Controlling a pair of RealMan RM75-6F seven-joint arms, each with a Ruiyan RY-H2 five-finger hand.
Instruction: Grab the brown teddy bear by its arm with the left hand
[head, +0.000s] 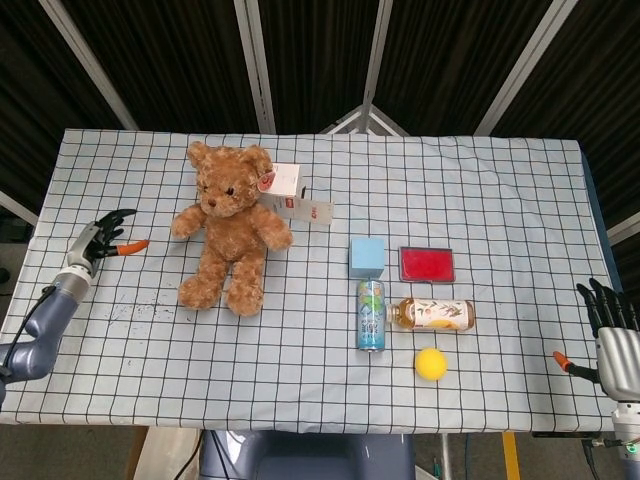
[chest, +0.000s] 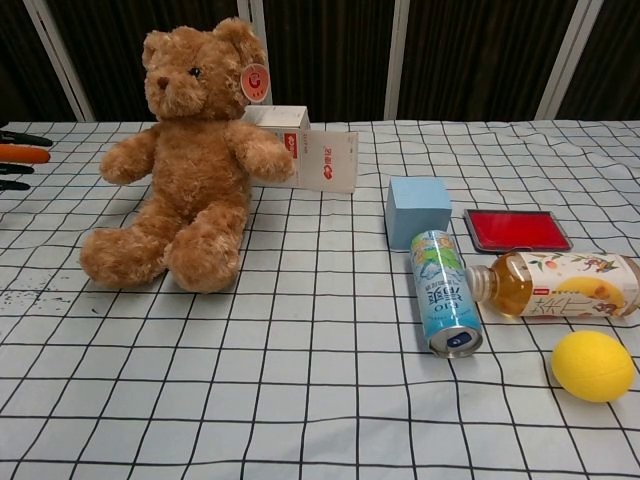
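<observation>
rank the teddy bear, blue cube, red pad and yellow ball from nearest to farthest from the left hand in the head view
Measured from the left hand at the table's left edge:
1. Teddy bear, just right of the hand, upper left of the table.
2. Blue cube, near the middle.
3. Yellow ball, toward the front, and red pad, right of the cube: too close to call.
</observation>
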